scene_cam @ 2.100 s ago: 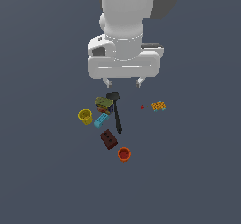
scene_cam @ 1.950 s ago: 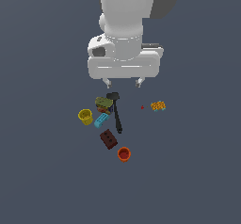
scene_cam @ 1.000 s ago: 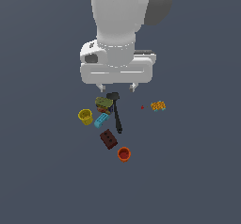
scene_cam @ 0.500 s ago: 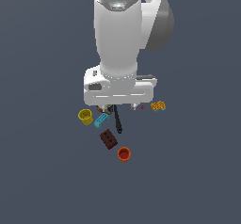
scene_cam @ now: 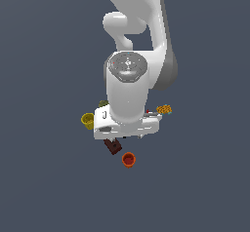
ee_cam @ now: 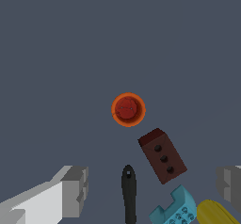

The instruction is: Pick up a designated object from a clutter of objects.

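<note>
1. The small orange-red tapered cup (ee_cam: 128, 109) stands upright on the grey floor, apart from the other items, its mouth facing up.
2. The dark red-brown block with holes lies just beside it, not touching.
3. The gripper (ee_cam: 153, 185) hangs with its jaws spread wide, holding nothing.
4. Between its grey fingers (ee_cam: 75, 190) lie the black spatula handle (ee_cam: 129, 193), light blue block (ee_cam: 174, 209) and yellow cup (ee_cam: 217, 212).
5. In the exterior view the arm hides most of the clutter.

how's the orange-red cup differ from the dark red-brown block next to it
The orange-red cup is round with a bright rim and an open hollow seen from above; the dark red-brown block is boxy, with a row of small holes in its face. The cup is brighter, the block much darker. The cup stands apart on bare floor, while the block lies nearer the other clutter. Both are small and reddish.
</note>
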